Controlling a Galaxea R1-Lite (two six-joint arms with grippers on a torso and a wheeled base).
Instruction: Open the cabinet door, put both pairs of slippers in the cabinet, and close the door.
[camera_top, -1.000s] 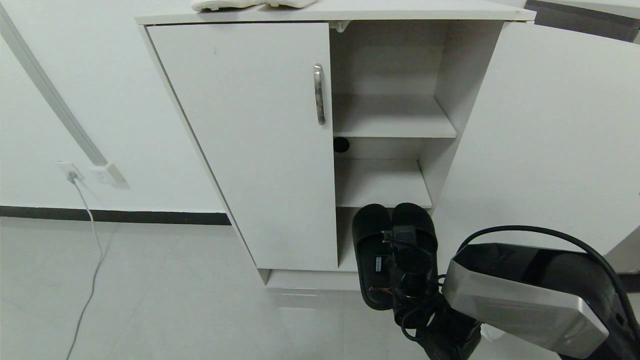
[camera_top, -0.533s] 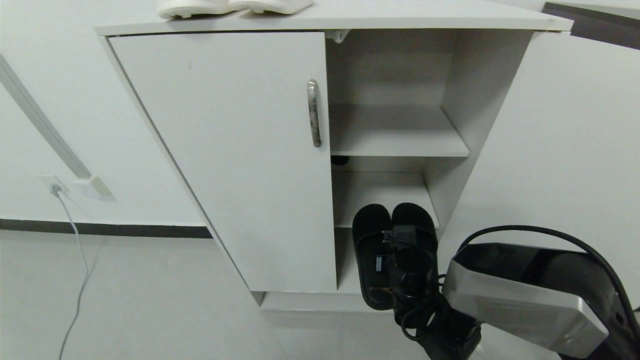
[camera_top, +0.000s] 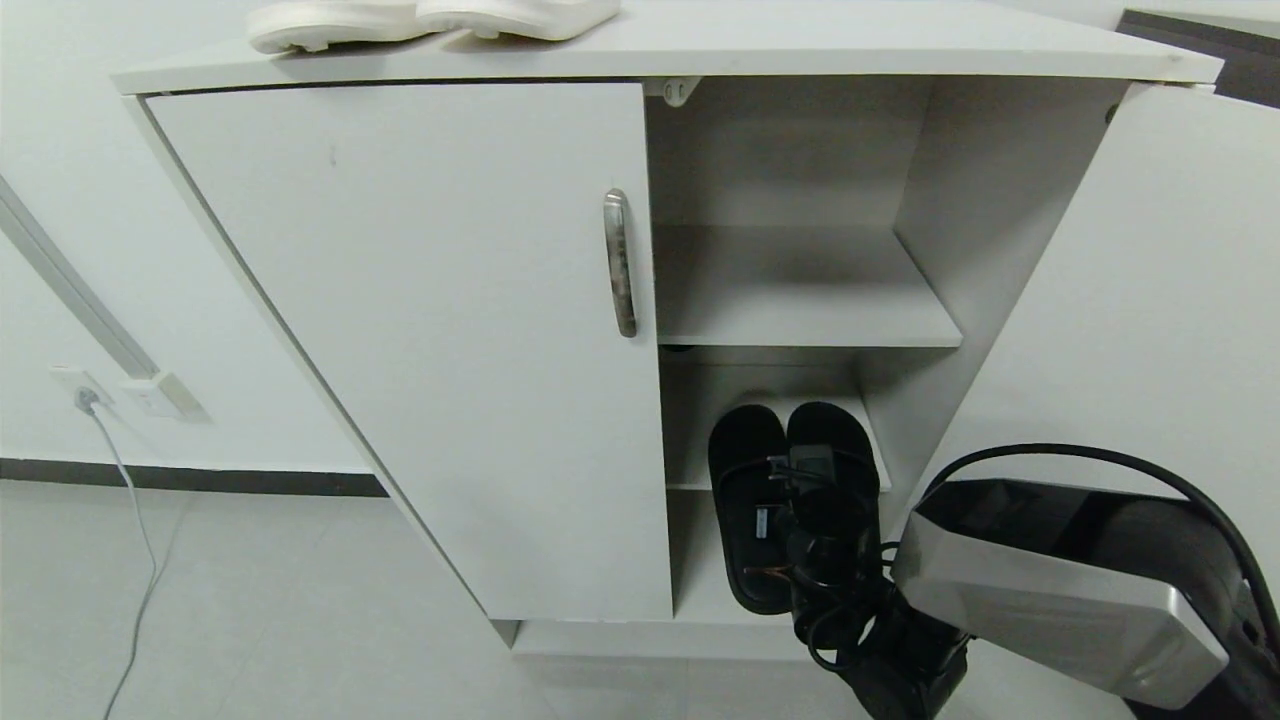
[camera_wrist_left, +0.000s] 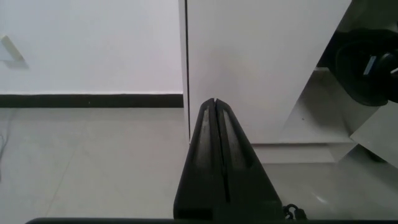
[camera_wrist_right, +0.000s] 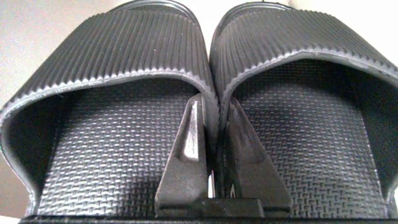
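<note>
Since right gripper (camera_wrist_right: 214, 112) fingers (camera_wrist_right: 189, 149) clamp the black slippers (camera_top: 745, 480) just before the cabinet's (camera_top: 985, 230) open lower bay, we should feed them in level, toes first. Left gripper (camera_wrist_left: 216, 109) fingers pressed together, empty.

White cabinet (camera_top: 800, 40) stands on pale tiled floor (camera_top: 280, 610). On cabinet top, toward its left end: white slippers (camera_top: 430, 18), pair side by side. Inside cabinet's open right half: upper shelf (camera_top: 800, 290), lower shelf (camera_top: 692, 440) beneath. Grey cable (camera_top: 152, 570) trails over floor, left of cabinet.
</note>
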